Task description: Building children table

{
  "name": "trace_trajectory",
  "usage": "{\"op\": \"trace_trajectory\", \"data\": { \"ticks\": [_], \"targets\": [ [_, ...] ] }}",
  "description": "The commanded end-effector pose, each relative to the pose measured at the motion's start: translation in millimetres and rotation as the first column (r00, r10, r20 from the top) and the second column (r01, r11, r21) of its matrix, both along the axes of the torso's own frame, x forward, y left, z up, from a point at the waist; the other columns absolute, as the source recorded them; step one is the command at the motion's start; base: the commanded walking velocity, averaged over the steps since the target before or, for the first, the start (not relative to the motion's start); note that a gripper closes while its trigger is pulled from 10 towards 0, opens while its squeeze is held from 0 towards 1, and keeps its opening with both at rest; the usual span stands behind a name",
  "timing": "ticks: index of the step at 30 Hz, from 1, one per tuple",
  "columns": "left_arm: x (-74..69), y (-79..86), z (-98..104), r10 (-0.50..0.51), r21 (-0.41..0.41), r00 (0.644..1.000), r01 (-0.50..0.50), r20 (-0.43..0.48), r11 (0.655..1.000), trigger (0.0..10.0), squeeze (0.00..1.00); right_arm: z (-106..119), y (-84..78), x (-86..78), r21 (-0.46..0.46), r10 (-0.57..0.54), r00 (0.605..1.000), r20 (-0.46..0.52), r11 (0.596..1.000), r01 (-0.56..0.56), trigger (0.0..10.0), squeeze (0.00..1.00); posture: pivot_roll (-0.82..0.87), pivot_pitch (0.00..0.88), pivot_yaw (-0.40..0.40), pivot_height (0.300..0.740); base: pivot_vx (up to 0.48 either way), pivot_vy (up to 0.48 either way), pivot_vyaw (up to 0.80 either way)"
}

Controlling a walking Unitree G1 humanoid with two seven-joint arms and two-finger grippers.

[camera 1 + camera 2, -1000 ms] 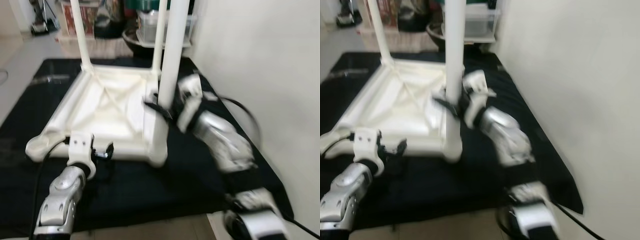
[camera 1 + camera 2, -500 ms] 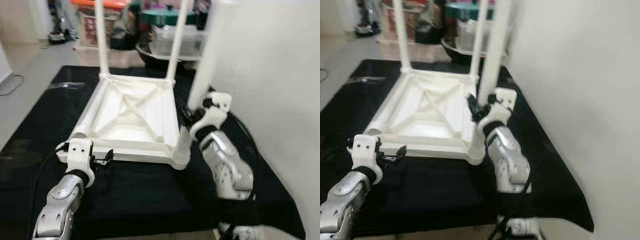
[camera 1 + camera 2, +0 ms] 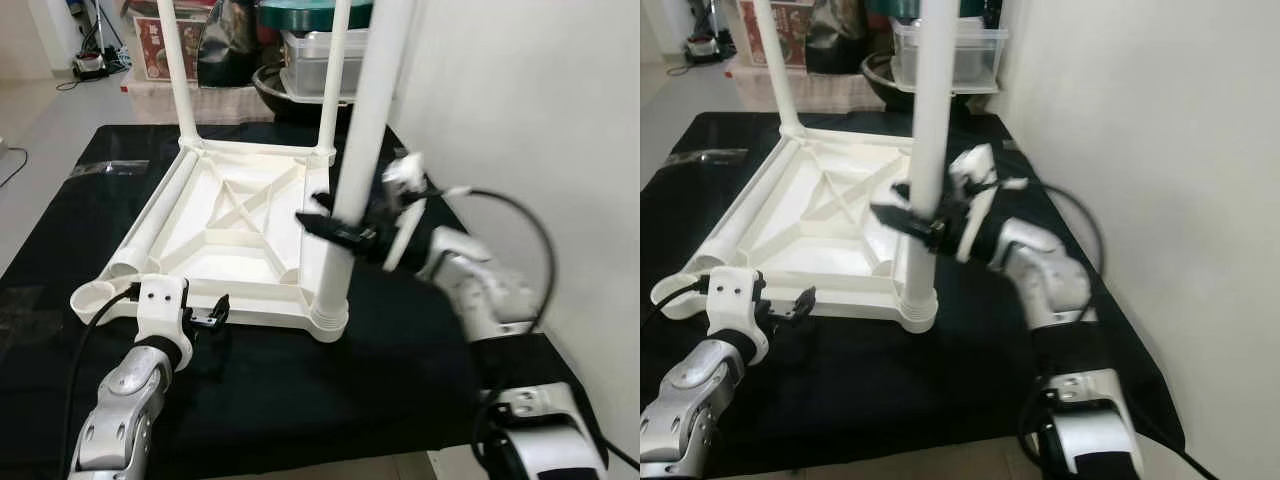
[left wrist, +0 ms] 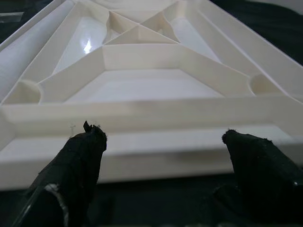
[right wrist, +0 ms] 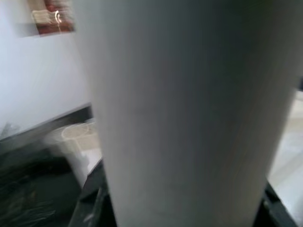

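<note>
- We see the white plastic children's table top [image 3: 240, 225] lying upside down on a black mat [image 3: 400, 350], ribbed underside up.
- Our right gripper [image 3: 345, 232] pinches the white round plastic leg [image 3: 352, 180] standing upright in the top's near right corner.
- Our left gripper [image 4: 165, 165], fingers spread, hovers just beside the top's near edge.
- Two more legs rise from its far corners.

table top [image 3: 240, 225] upside down on mat [image 3: 400, 360] | legs upright — three corners | bins [image 3: 320, 60] behind
</note>
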State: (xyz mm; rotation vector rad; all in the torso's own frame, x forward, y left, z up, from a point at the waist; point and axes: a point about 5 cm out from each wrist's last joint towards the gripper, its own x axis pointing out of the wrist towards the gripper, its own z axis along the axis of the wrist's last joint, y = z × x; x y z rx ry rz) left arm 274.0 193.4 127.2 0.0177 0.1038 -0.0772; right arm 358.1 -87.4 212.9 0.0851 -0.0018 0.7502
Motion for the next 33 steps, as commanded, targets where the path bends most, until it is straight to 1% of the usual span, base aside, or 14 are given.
{"op": "trace_trajectory", "data": {
  "ticks": [1, 2, 4, 6, 7, 10, 11, 14, 15, 17, 26, 27, 31, 33],
  "targets": [
    [-4.9, -1.3, -2.1, -0.004, -0.014, 1.0, 0.004, -0.015, 1.0, 10.0, 0.0, -29.5, -53.9, 11.3, -0.064, -0.621, 0.774, -0.125, 0.783, 0.618, 0.0, 0.0, 0.09, 0.0, -0.096, 0.74, 0.0, 0.0, 0.0],
    [-4.9, -1.3, -2.1, -0.004, -0.014, 1.0, 0.004, -0.015, 1.0, 10.0, 0.0, -29.5, -53.9, 11.3, -0.064, -0.621, 0.774, -0.125, 0.783, 0.618, 0.0, 0.0, 0.09, 0.0, -0.096, 0.74, 0.0, 0.0, 0.0],
    [-5.8, -1.3, -1.6, -0.006, -0.015, 1.0, 0.006, -0.015, 1.0, 10.0, 0.0, -43.1, -87.4, -10.0, -0.093, -0.855, 0.502, -0.132, 0.515, 0.852, 0.0, 0.0, 0.09, 0.0, -0.094, 0.74, 0.0, 0.0, 0.0],
    [-5.8, -1.3, -1.3, -0.007, -0.015, 1.0, 0.007, -0.015, 1.0, 10.0, 0.0, -45.8, -93.0, -22.0, -0.104, -0.875, 0.469, -0.121, 0.481, 0.871, 0.0, 0.0, 0.08, 0.0, -0.089, 0.74, 0.0, 0.0, 0.0],
    [-5.6, -1.2, -1.0, -0.008, -0.014, 1.0, 0.008, -0.015, 1.0, 10.0, 0.0, -46.9, -90.4, -32.6, -0.099, -0.861, 0.491, -0.132, 0.504, 0.858, 10.0, 0.0, 0.07, 0.0, -0.077, 0.74, 0.0, 0.0, 0.0],
    [-4.9, -1.0, -0.8, -0.011, -0.014, 1.0, 0.011, -0.015, 1.0, 10.0, 0.0, -34.7, -71.2, -43.6, 0.016, -0.759, 0.636, -0.138, 0.64, 0.768, 10.0, 0.0, 0.06, 0.0, -0.069, 0.74, 0.0, 0.0, 0.0],
    [-4.3, -0.9, -0.9, -0.014, -0.014, 1.0, 0.013, -0.016, 1.0, 10.0, 0.0, -22.0, -60.4, -45.7, 0.127, -0.69, 0.715, -0.112, 0.704, 0.699, 10.0, 1.0, 0.06, 0.0, -0.065, 0.74, 0.0, 0.0, 0.0],
    [-3.3, -0.9, -1.2, -0.019, -0.014, 1.0, 0.018, -0.017, 1.0, 10.0, 0.0, 1.9, -40.8, -44.4, 0.272, -0.497, 0.867, -0.034, 0.83, 0.486, 10.0, 1.0, 0.05, 0.0, -0.062, 0.74, 0.0, 0.0, 0.0],
    [-2.8, -0.9, -1.2, -0.021, -0.014, 1.0, 0.021, -0.017, 1.0, 10.0, 0.0, 17.5, -32.3, -39.2, 0.289, -0.368, 0.928, 0.047, 0.895, 0.34, 10.0, 0.4, 0.06, 0.0, -0.064, 0.74, 0.0, 0.0, 0.0],
    [-1.6, -1.7, -1.0, -0.026, -0.015, 1.0, 0.025, -0.016, 1.0, 10.0, 0.0, 38.5, -26.7, -31.4, 0.287, -0.13, 0.985, 0.115, 0.953, 0.092, 10.0, 0.0, 0.06, 0.0, -0.065, 0.74, 0.0, 0.0, 0.0],
    [-0.2, -4.9, -1.1, -0.028, -0.025, 1.0, 0.027, -0.009, 0.999, 10.0, 0.0, 36.5, -19.1, -40.2, 0.042, 0.465, 0.869, 0.17, 0.877, -0.478, 10.0, 0.0, 0.08, 0.0, -0.101, 0.74, 0.0, 0.0, 0.0],
    [-1.2, -5.6, -1.3, -0.024, -0.029, 1.0, 0.024, -0.006, 0.999, 10.0, 0.0, 18.6, -10.0, -44.5, -0.009, 0.517, 0.848, 0.117, 0.855, -0.519, 1.8, 0.0, 0.09, 0.0, -0.11, 0.74, 0.0, 0.0, 0.0],
    [-3.2, -6.3, -1.1, -0.018, -0.032, 1.0, 0.018, -0.002, 0.999, 10.0, 0.0, -10.3, 2.1, -40.9, -0.061, 0.43, 0.902, 0.026, 0.902, -0.428, 0.0, 0.0, 0.09, 0.0, -0.112, 0.74, 0.0, 0.0, 0.0],
    [-5.0, -5.7, -1.2, -0.017, -0.032, 1.0, 0.017, -0.001, 0.999, 10.0, 0.0, -23.6, -1.1, -16.7, -0.081, 0.009, 0.999, -0.043, 0.997, -0.013, 0.0, 0.0, 0.09, 0.0, -0.11, 0.74, 0.0, 0.0, 0.0]
  ]
}}
